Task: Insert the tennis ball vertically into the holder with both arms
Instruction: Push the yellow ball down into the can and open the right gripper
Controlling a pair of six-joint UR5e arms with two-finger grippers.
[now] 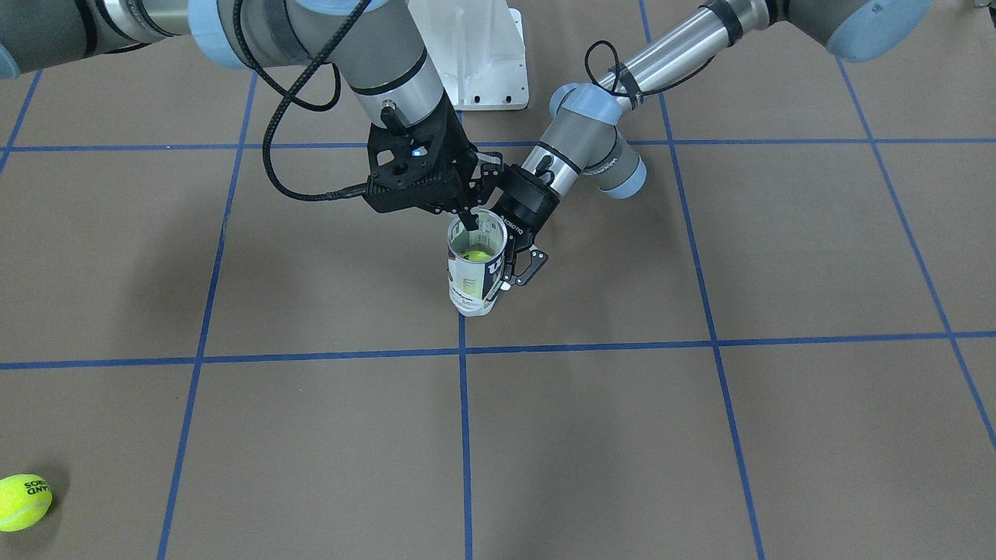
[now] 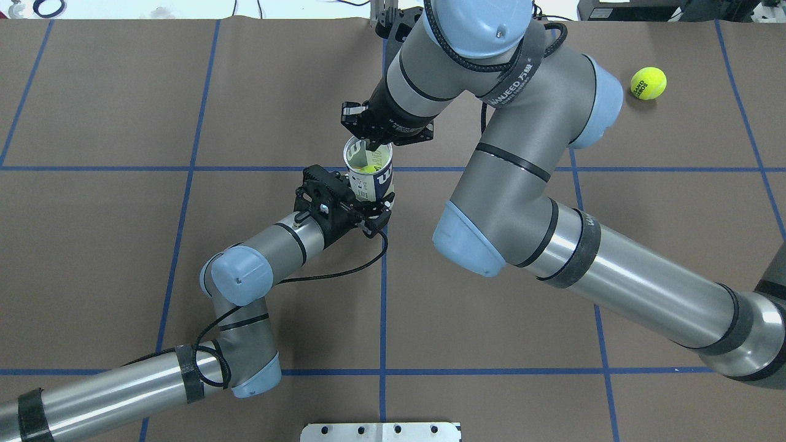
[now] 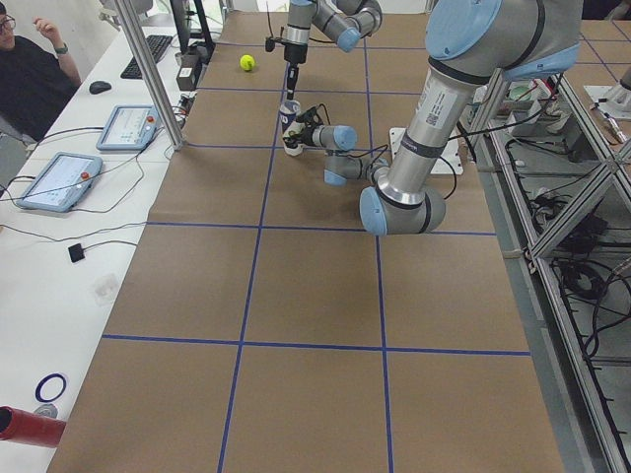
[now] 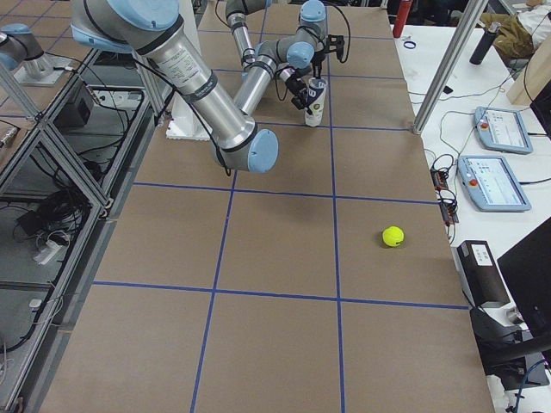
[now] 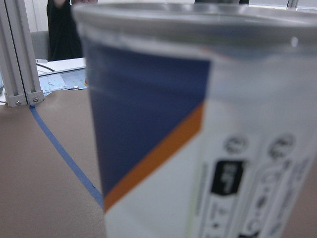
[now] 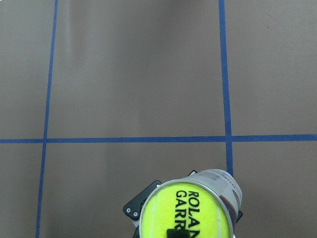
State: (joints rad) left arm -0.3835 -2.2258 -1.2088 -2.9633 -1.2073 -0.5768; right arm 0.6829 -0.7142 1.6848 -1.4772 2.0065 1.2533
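Filling the left wrist view, the holder [image 5: 148, 129] shows its navy, orange and white label at close range. Seen from the front, it stands upright on the brown bench [image 1: 700, 435] at centre frame, just above a crossing of blue tape lines [image 1: 464, 420]. The left hand [image 2: 367, 196] clamps its wall from the side. The right hand [image 1: 469, 219] hangs over the mouth with a fingertip dipped inside; it is fully shut. One tennis ball [image 6: 184, 210] sits within the tube. A second tennis ball [image 1: 23, 502] lies loose at lower left.

Ball [image 6: 185, 210]: "ROLA / GARR"; holder [image 2: 376, 178]: "W".
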